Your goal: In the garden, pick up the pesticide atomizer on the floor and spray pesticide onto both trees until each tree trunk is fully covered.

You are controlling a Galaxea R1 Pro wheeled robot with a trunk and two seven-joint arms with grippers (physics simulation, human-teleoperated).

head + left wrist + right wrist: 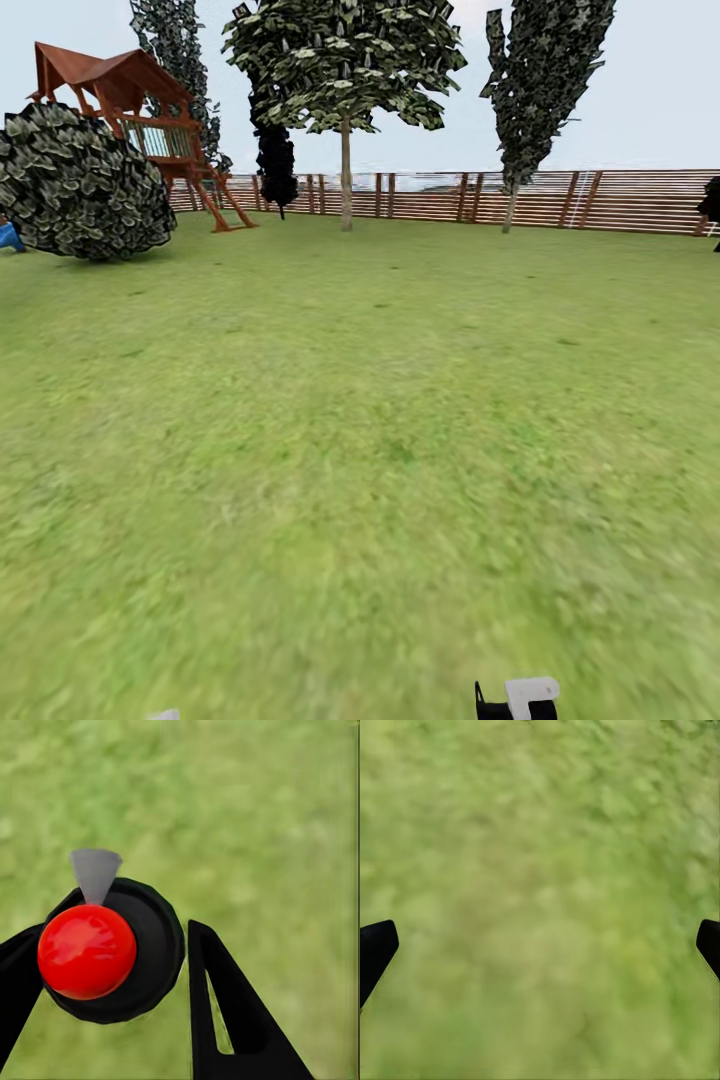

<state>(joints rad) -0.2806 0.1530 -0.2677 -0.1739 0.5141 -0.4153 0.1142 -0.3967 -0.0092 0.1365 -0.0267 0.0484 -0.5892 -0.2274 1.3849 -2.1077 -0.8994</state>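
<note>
Two black fingers [225, 1020] of the left gripper [105, 982] pinch a round dark object with a red ball and a grey cone on it, apparently the pesticide atomizer [142, 945], above the blurry grass floor [262, 817]. Right gripper [540, 945] fingers [375, 949] are spread wide over bare grass. Far across the lawn, a pale-trunked tree [346, 170] stands before the slatted fence [600, 200], a wooden play tower [130, 110] at the far left.
</note>
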